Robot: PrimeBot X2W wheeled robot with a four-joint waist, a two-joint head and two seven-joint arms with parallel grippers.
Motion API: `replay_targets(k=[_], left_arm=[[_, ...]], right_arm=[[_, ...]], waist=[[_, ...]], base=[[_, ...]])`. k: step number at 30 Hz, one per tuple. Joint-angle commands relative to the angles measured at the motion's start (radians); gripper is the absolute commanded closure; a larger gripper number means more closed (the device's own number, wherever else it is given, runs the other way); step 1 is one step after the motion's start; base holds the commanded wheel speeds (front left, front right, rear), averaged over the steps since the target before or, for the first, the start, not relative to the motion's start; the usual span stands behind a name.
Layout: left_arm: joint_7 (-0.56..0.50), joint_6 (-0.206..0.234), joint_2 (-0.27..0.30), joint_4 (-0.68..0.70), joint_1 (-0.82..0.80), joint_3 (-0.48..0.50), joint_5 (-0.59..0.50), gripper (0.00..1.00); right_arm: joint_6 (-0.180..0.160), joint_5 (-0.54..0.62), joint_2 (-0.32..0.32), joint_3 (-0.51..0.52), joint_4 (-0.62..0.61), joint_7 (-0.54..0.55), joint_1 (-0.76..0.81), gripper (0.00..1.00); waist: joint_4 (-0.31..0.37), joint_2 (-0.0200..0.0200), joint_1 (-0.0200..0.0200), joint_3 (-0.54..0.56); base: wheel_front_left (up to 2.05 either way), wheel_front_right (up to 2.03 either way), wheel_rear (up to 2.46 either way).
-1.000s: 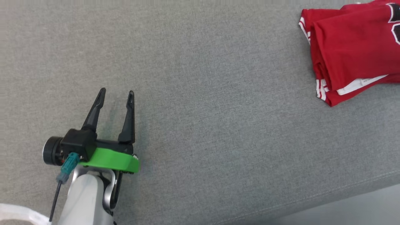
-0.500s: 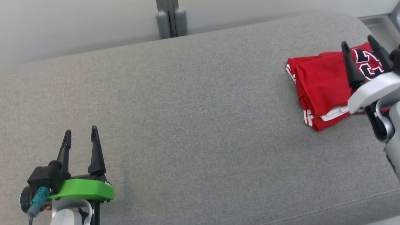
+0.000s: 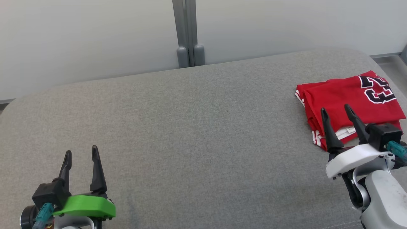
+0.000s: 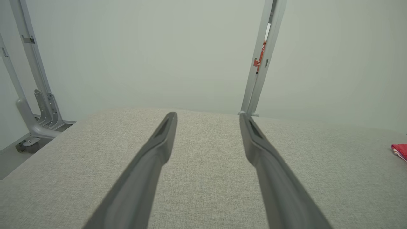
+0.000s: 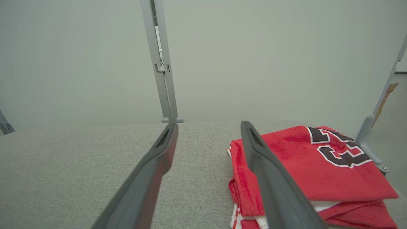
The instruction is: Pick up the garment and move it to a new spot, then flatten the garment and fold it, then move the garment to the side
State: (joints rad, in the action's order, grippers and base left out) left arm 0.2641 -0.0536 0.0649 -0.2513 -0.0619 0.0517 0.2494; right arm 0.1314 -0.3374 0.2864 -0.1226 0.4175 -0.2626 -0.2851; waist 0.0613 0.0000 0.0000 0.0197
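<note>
- The garment (image 3: 346, 98) is a red jersey, folded into a flat stack. It lies at about 3 o'clock in the head view, close to the rounded far corner of the grey cushion (image 3: 203, 127).
- A black number edged in white shows on the top layer of the garment. White stripes run along its 8 o'clock edge, and a white layer with a small label peeks out at its near side.
- The right gripper (image 3: 335, 108) sits at about 4 o'clock in the head view. Its two dark fingers are spread wide and point toward 12 o'clock, with nothing between them.
- The fingertips of the right gripper overlap the near edge of the garment. They do not touch the cloth.
- In the right wrist view, the right gripper (image 5: 209, 124) frames bare cushion and the folded side of the garment (image 5: 302, 165). The garment spreads from the centre toward 4 o'clock, partly behind one finger.
- The left gripper (image 3: 81, 149) is at about 8 o'clock in the head view, well apart from the garment. Its jaws are spread and empty above the cushion, and a green collar (image 3: 86, 205) sits behind them.
- In the left wrist view, the left gripper (image 4: 207, 115) has only grey upholstery between its parted fingers. A red sliver of the garment (image 4: 400, 150) shows at 3 o'clock.
- A grey post (image 3: 187, 31) stands at 12 o'clock against the pale wall (image 3: 79, 38) behind the cushion.
</note>
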Motion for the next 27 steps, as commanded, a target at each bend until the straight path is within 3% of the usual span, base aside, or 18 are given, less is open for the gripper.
replay_targets(k=[1, 12, 27], left_arm=[[0.0, -0.012, 0.001, 0.011, 0.02, 0.0, -0.013, 0.0], [0.0, -0.054, -0.009, 0.041, 0.079, 0.005, -0.044, 0.0], [0.0, -0.065, -0.013, 0.033, 0.069, 0.015, -0.07, 0.0]], right_arm=[[-0.002, 0.023, -0.01, 0.016, -0.02, -0.002, 0.024, 0.0], [-0.002, 0.103, -0.101, 0.086, -0.121, -0.002, 0.131, 0.0], [-0.002, 0.092, -0.103, 0.052, -0.108, -0.002, 0.131, 0.0]], waist=[[-0.001, 0.0, 0.0, 0.004], [-0.003, 0.0, 0.0, 0.016], [-0.008, 0.0, 0.0, 0.024]], base=[[0.0, 0.0, 0.0], [0.0, 0.0, 0.0], [0.0, 0.0, 0.0]])
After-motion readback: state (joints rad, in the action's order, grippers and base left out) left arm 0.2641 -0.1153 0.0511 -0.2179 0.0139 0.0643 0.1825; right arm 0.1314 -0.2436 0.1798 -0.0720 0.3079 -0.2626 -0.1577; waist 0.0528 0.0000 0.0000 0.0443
